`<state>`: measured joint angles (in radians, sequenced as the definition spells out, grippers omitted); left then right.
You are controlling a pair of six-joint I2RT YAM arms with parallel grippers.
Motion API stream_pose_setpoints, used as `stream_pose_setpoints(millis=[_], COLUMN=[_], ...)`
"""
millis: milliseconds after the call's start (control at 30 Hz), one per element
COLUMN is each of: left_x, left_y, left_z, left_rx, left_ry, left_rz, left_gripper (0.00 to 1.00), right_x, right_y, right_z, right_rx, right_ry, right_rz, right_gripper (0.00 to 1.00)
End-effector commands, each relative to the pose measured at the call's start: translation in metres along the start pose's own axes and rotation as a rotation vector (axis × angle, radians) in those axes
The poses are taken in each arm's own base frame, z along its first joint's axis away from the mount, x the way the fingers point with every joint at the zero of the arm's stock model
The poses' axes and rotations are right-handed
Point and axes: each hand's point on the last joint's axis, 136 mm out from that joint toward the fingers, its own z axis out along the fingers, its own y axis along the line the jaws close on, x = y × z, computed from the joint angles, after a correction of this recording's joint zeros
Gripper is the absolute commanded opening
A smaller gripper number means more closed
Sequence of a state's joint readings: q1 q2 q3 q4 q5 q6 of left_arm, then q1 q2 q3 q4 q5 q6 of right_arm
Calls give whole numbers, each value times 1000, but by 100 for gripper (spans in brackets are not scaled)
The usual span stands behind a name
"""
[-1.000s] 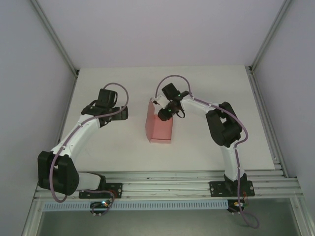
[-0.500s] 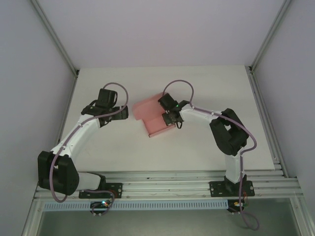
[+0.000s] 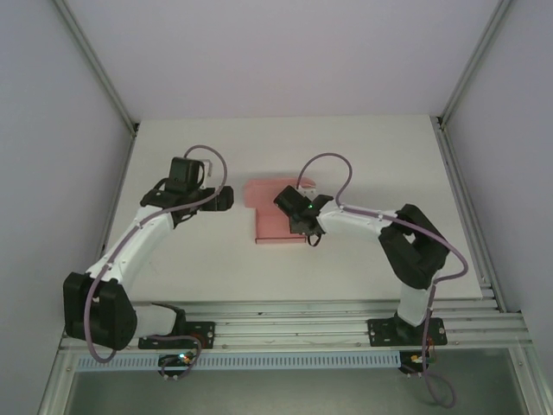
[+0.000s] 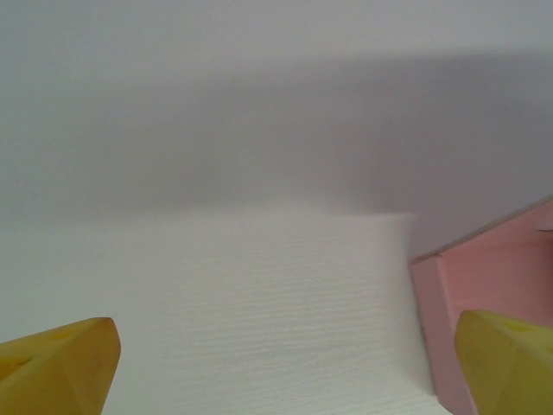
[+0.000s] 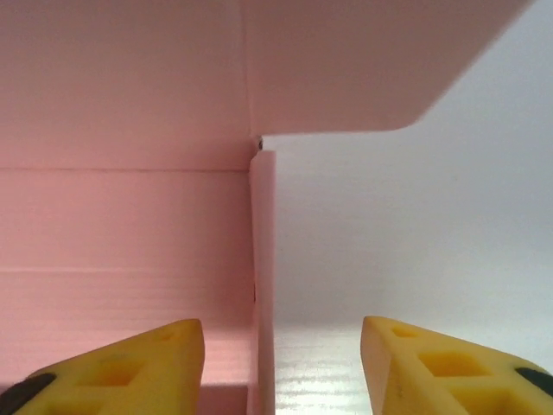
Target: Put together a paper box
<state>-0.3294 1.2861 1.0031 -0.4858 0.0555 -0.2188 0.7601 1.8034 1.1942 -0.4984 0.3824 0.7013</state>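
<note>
Pink creased card box (image 3: 275,223), thin straight walls

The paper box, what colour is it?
The paper box is pale pink, clearest in the right wrist view.

I see the paper box (image 3: 275,220) in pale pink card, partly assembled, lying open-side up near the middle of the worktop (image 3: 199,259). Its low walls stand around a flat base, with a straight wall along the near edge. A wider flap with rounded corners extends at the far side, apparently raised above the base.
</note>
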Motion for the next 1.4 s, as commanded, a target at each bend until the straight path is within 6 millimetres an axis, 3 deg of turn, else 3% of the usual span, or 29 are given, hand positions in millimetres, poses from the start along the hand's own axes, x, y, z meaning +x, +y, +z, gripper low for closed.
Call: stream_pose_setpoints(millis=[0, 133, 233, 367, 467, 567, 800, 867, 1067, 1267, 1367], left_x=[-9, -16, -13, -9, -7, -8, -7, -3, -6, -2, -1], left_y=[-48, -66, -77, -88, -91, -92, -96, -97, -93, -96, -95], left_z=[-14, -13, -3, 12, 20, 30, 48, 49, 54, 54, 54], left_rx=[245, 301, 366, 445, 466, 476, 507, 527, 506, 500, 477], left_ry=[-62, -70, -20, 54, 84, 125, 231, 256, 275, 290, 291], left_rz=[159, 273, 344, 412, 484, 535, 584, 611, 628, 643, 658], left_gripper=[100, 100, 100, 100, 100, 94, 67, 49, 31, 17, 4], right_x=[-38, -64, -80, -82, -90, -98, -93, -88, -90, -92, -91], right_y=[2, -3, -2, 6, 4, 2, 3, -2, -10, -11, -13], right_z=[-33, -60, -73, -78, -75, -70, -47, -41, -37, -35, -34], right_rx=[-69, -171, -294, -438, -491, -537, -594, -581, -565, -550, -542], right_ry=[-151, -277, -337, -318, -302, -280, -127, -87, -67, -62, -56], right_rz=[-38, -173, -333, -600, -661, -698, -709, -714, -701, -690, -685], right_gripper=[74, 100, 100, 100, 100, 99, 75, 75, 64, 39, 28])
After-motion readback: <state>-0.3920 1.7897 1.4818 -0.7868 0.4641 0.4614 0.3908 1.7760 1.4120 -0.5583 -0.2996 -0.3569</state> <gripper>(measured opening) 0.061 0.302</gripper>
